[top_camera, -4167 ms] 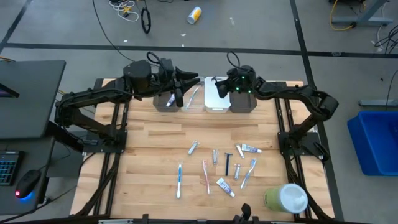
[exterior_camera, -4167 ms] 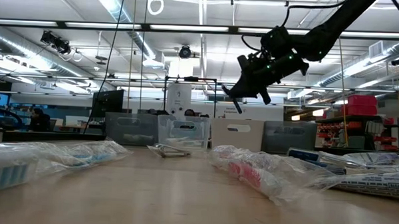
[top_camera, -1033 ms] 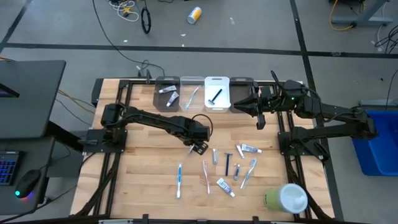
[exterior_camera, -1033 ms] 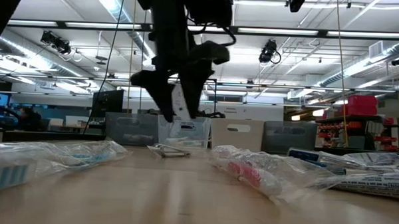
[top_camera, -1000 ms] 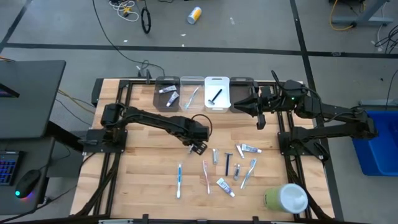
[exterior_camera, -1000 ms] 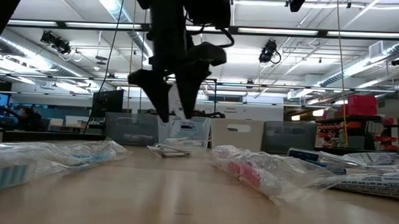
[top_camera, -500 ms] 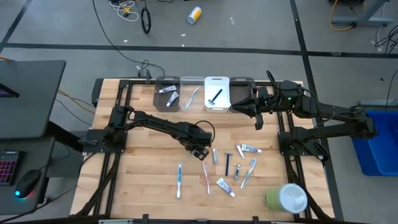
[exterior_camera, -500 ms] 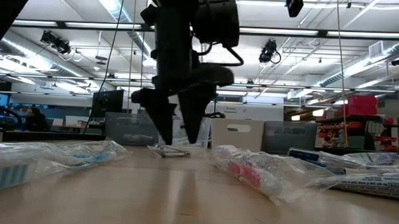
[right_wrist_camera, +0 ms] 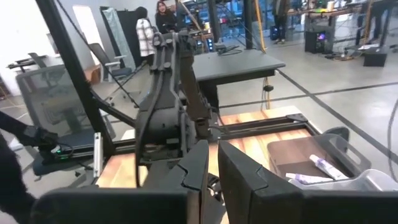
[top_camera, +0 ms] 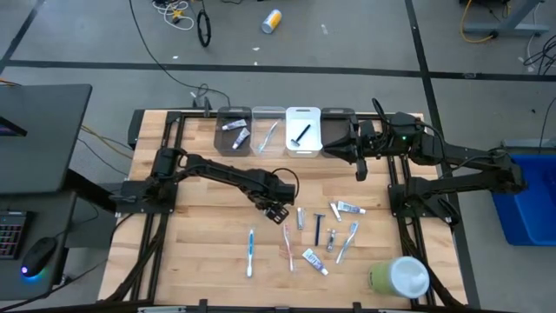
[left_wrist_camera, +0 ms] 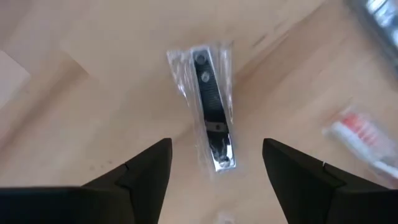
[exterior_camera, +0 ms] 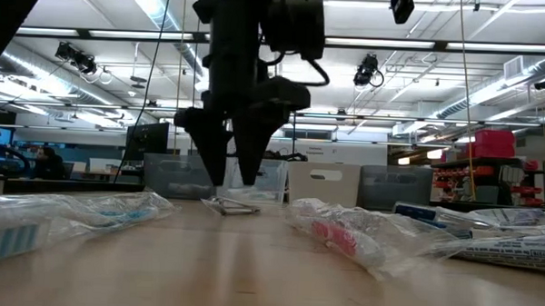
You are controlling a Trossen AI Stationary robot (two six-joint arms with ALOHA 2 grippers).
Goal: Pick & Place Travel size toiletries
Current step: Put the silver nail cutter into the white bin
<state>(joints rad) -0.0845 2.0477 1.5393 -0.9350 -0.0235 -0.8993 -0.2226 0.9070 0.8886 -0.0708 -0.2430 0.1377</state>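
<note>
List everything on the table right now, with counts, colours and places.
bins: four, two grey, one clear, one white; row at the table's back edge
toothbrushes: three loose, two blue and one pink; front half
black razor: one loose at the front; another in the white bin
toothpaste tubes: three, white-blue; front right
wrapped dark items: three; mid-table
round container: one, green-and-white; front right corner
left gripper: open, above a wrapped dark item
right gripper: shut, over the rightmost bin

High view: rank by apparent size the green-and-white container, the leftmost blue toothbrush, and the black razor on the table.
1. green-and-white container
2. leftmost blue toothbrush
3. black razor on the table, somewhat shorter than the toothbrush
</note>
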